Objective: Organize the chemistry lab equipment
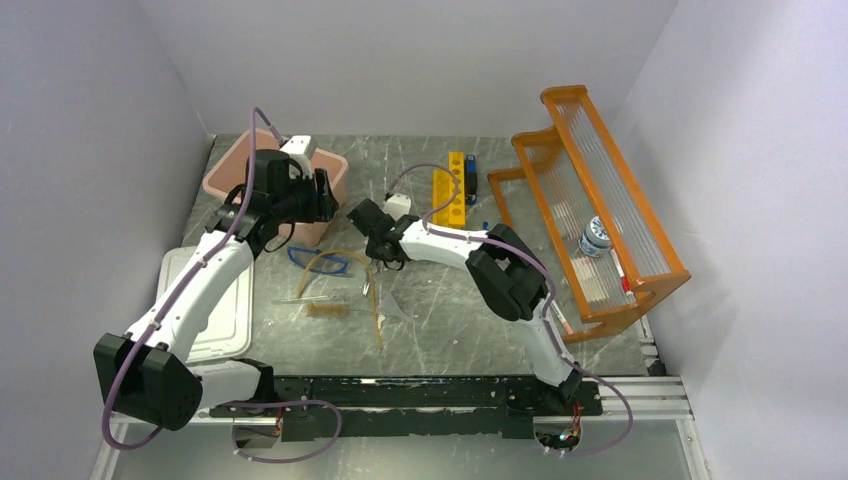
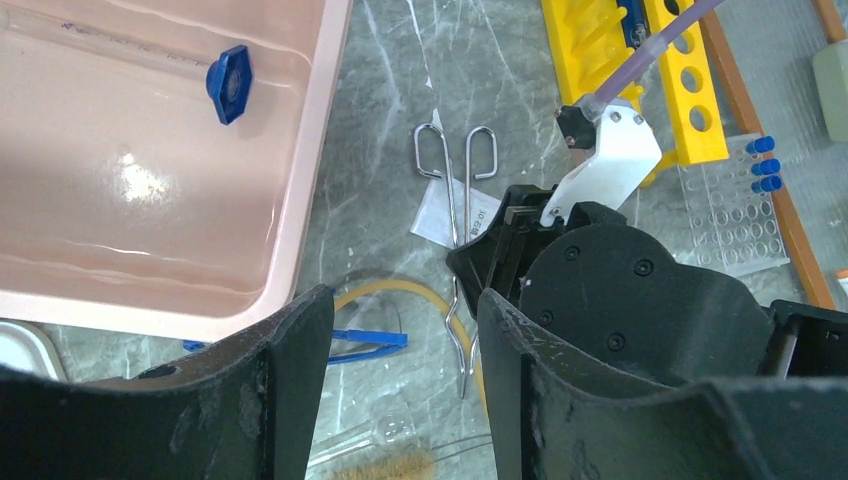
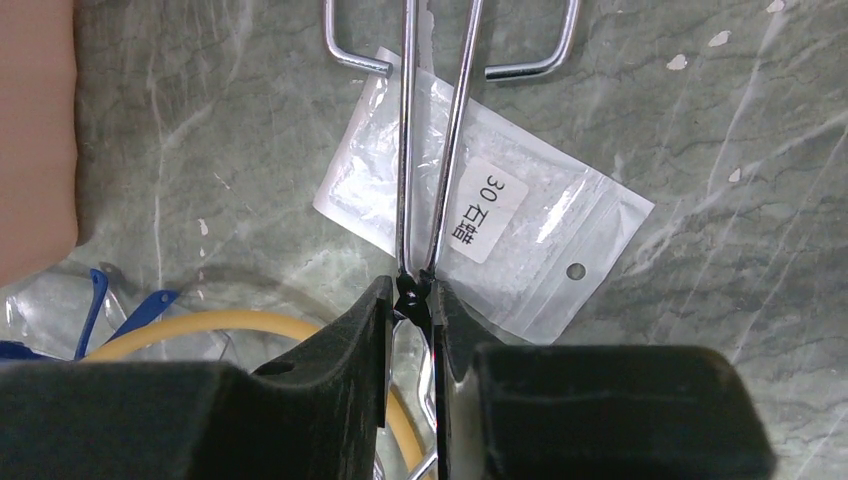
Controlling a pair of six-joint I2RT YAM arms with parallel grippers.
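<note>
While the left arm rises from its base at the near left and reaches forward, its end effector (image 2: 405, 300) hangs over the near right edge of the pink tub (image 2: 310, 180), fingers (image 2: 300, 380) well apart with nothing between them. A blue cap (image 2: 229, 83) and a clear glass tube (image 2: 100, 40) lie inside that tub. From the near right, the right arm bends sharply at its elbow, and its forearm stretches leftward toward the middle of the surface (image 1: 450, 320), wrist pitched down. Its end effector (image 3: 412, 300) is down at the surface, the two fingers drawn close and clamped on the metal scissors (image 3: 407, 150) at their black crossing point. The scissors' arms run away from the fingers across a white packet (image 3: 520, 240) that lies flat under them, and their looped handles lie past the packet's far edge. Amber rubber tubing (image 3: 200, 325) curves just beside the left finger, with the blue-framed goggles (image 3: 100, 300) further left. Nearer the arm bases, the wire tube brush (image 1: 327, 309) lies on the surface.
</note>
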